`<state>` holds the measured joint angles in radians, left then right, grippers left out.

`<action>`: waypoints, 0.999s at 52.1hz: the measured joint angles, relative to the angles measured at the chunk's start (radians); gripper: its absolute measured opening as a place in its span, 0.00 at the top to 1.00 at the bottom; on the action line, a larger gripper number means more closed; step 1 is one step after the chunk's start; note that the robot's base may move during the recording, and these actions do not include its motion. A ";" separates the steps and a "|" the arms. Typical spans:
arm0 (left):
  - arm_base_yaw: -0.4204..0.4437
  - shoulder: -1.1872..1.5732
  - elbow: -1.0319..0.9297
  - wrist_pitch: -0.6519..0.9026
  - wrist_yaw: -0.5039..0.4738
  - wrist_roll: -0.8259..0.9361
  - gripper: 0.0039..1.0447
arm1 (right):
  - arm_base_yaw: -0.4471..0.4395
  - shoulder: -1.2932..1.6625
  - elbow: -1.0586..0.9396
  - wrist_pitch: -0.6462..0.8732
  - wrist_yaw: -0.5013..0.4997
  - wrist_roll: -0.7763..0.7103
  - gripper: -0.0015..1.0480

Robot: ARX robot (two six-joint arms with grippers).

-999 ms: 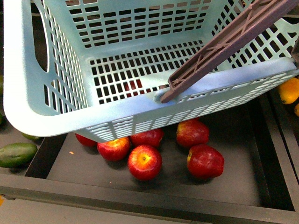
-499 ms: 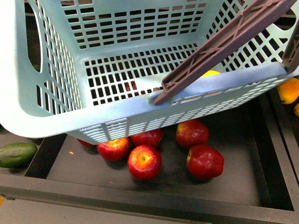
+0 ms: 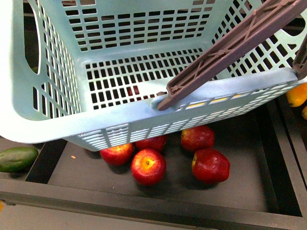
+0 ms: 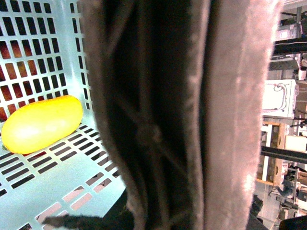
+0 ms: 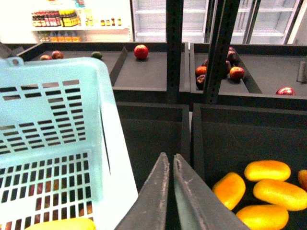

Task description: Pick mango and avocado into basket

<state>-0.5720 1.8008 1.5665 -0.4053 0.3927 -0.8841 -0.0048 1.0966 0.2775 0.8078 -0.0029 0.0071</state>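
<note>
- The mango point(image 4: 41, 123) lies on the floor of the basket point(image 3: 57, 120), by its near wall; the avocado point(image 3: 17, 158) sits outside the basket, in the tray left of the apples point(image 3: 148, 165).
- The right tool point(image 5: 171, 158) is pinched narrow and empty; the left tool's state cannot be told, since the handle point(image 3: 230, 48) fills its view.
- The basket hangs tilted; a swing could roll the mango about; its low rim may block the reach to the avocado.

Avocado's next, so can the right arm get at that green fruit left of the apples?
Probably not directly. The green fruit lies far left, and the basket hangs between it and the right gripper over the yellow-fruit bin. It would have to go around.
</note>
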 joint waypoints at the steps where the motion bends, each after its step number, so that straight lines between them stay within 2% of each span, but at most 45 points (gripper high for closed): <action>1: 0.000 0.000 0.000 0.000 0.000 0.000 0.86 | 0.000 -0.012 -0.011 0.000 0.000 -0.004 0.98; 10: 0.001 0.000 0.000 0.000 0.000 0.001 0.86 | 0.000 -0.090 -0.077 -0.010 0.000 -0.005 0.96; 13: 0.001 0.000 0.000 0.000 0.000 0.000 0.86 | 0.000 -0.105 -0.090 -0.011 0.000 -0.004 0.85; 31: 0.001 0.000 0.000 0.000 -0.001 0.002 0.86 | 0.000 -0.108 -0.090 -0.011 0.000 -0.004 0.40; 36: 0.001 0.000 0.000 0.000 0.000 -0.002 0.86 | 0.000 -0.109 -0.090 -0.011 0.004 -0.004 0.20; 42: -0.010 0.000 0.000 0.000 0.004 0.000 0.86 | 0.000 -0.109 -0.090 -0.011 0.007 -0.004 0.07; 52: -0.012 0.000 0.000 0.000 0.025 -0.008 0.86 | 0.000 -0.109 -0.091 -0.011 0.006 -0.004 0.08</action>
<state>-0.5842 1.8011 1.5665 -0.4053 0.4175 -0.8925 -0.0044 0.9871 0.1867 0.7963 0.0032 0.0029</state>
